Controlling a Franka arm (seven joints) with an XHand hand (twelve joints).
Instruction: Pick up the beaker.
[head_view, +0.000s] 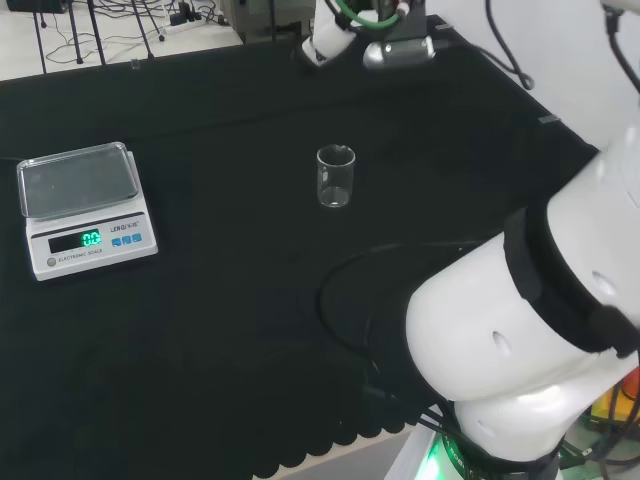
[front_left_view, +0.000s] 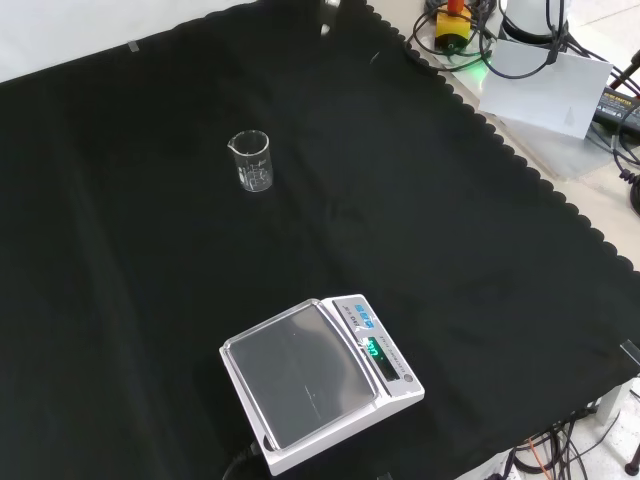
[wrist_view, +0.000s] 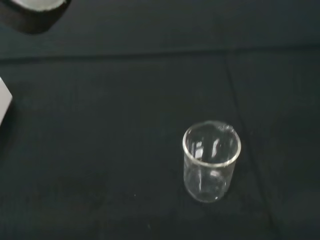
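Observation:
A small clear glass beaker (head_view: 335, 177) stands upright and by itself on the black cloth, near the middle of the bench in the head view. The front view has the beaker (front_left_view: 251, 162) in the upper left part of the cloth, with its spout turned left. In the wrist view the beaker (wrist_view: 211, 162) looks empty and sits well apart from the hand (wrist_view: 35, 12), of which a blurred black and white part shows. In the head view part of the hand (head_view: 328, 38) hangs high above the cloth beyond the beaker, touching nothing.
A white digital scale (head_view: 85, 205) with a lit display stands at the left of the head view; in the front view the scale (front_left_view: 315, 380) is near the lower edge. Cables and a white sheet (front_left_view: 545, 85) lie off the cloth's scalloped edge.

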